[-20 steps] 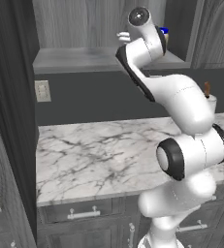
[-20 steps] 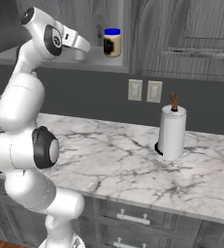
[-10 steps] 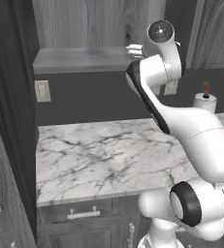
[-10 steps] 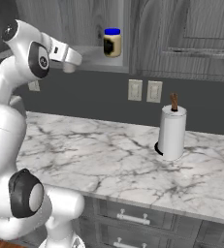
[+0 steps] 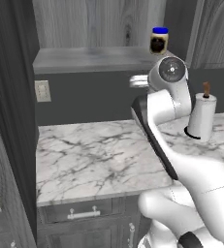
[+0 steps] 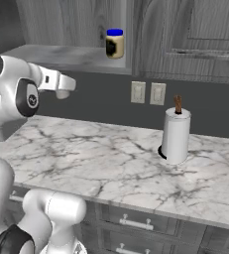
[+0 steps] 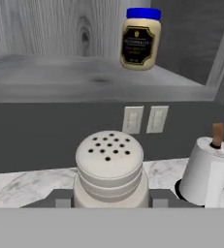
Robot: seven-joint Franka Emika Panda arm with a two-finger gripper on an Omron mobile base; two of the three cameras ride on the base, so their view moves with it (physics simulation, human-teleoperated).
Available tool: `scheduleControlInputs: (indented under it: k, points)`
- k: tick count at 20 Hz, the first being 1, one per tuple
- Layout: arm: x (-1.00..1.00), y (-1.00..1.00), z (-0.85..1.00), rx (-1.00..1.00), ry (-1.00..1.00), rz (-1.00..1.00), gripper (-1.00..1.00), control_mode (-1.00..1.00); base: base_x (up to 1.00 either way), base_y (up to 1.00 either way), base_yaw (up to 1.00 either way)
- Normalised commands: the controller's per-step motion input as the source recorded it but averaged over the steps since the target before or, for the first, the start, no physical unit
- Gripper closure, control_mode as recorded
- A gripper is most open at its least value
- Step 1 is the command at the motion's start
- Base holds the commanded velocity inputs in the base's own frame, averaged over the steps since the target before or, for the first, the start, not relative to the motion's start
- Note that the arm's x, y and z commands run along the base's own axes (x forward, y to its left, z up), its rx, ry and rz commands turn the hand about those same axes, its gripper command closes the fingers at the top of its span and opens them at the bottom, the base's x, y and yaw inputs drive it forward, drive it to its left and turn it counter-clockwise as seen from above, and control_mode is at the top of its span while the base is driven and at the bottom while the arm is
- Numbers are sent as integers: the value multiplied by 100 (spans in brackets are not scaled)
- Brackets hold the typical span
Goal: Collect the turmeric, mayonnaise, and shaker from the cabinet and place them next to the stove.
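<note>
- Hand view, bottom centre: gripper (image 7: 108, 203) clenched around the shaker (image 7: 109, 169), perforated top facing the camera.
- Upper centre: mayonnaise (image 7: 140, 38) on the cabinet (image 7: 60, 72) shelf.

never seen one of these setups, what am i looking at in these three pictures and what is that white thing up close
It is a rendered kitchen with a white robot arm on a driving base. Two pictures come from cameras on the base, behind the arm to its left and right. The third comes from a camera on the hand, looking along the fingers.

The white thing up close is the shaker, with holes in its top. It sits between the fingers, and the gripper is shut on it.

On the open cabinet shelf stands the mayonnaise, a cream jar with a blue lid. On the marble counter stands a paper-towel roll. Two wall plates sit on the dark wall behind it.
</note>
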Motion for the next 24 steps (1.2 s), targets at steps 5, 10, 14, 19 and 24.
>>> scheduleControlInputs:
  k: [5,10,14,19,24]
  points:
    - [-36,9,-19,-3,0,5,100,100,-34,1,2]
    - [0,0,0,0,0,0,100,100,-99,19,0]
    - [0,0,0,0,0,0,100,100,-100,41,-9]
    - [0,0,0,0,0,0,100,100,-100,27,-17]
    - [0,0,0,0,0,0,100,100,-100,3,-32]
